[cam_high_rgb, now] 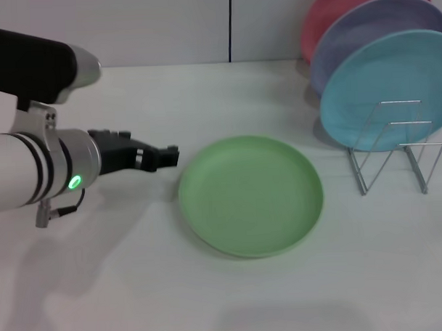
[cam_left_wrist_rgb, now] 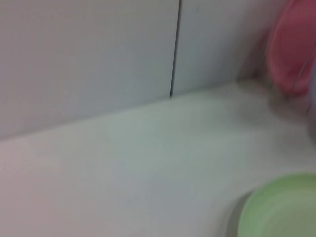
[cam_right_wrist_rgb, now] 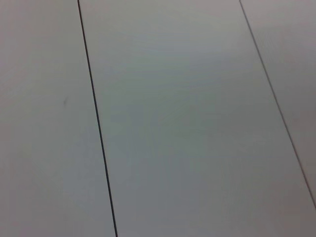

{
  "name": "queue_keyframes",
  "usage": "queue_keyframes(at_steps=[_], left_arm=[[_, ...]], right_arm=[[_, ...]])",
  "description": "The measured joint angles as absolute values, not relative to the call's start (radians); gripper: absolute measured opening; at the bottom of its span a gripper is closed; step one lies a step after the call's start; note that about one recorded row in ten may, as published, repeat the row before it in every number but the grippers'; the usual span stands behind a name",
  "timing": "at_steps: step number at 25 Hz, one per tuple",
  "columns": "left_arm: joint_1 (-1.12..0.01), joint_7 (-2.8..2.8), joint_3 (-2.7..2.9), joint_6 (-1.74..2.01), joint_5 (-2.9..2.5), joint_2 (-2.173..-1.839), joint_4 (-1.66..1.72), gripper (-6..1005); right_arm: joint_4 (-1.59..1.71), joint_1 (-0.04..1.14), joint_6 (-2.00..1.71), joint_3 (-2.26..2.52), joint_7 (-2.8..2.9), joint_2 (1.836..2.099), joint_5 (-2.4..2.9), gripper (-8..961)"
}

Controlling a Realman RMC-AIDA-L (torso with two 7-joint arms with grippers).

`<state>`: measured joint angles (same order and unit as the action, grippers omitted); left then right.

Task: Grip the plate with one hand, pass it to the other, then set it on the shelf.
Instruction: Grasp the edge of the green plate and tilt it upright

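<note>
The light-green plate (cam_high_rgb: pixel 251 195) lies flat on the white table, in the middle of the head view. My left gripper (cam_high_rgb: pixel 165 157), black on the thick white arm with the green light, hovers low just left of the plate's rim, a small gap away, and holds nothing. The plate's edge also shows in the left wrist view (cam_left_wrist_rgb: pixel 282 207). The silver wire shelf (cam_high_rgb: pixel 392 146) stands to the right of the plate, its front loops bare. My right gripper is out of view; its wrist view shows only pale panels with dark seams.
A teal-blue plate (cam_high_rgb: pixel 387 88), a lavender plate (cam_high_rgb: pixel 369 31) and a pink plate (cam_high_rgb: pixel 330 16) stand upright in the back of the shelf. The pink plate shows blurred in the left wrist view (cam_left_wrist_rgb: pixel 291 49). The wall runs behind the table.
</note>
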<state>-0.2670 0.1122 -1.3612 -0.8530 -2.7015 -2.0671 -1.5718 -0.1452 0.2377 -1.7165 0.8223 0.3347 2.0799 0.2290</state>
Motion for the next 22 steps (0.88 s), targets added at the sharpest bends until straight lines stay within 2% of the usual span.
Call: queue_keyframes(at_steps=[22], left_arm=[[-0.386,0.078,-1.314,-0.884,-2.649,-2.07,-1.354,860]], right_arm=[[-0.146,0.244,-1.706,0.833,0.335,2.08,0.235,821]])
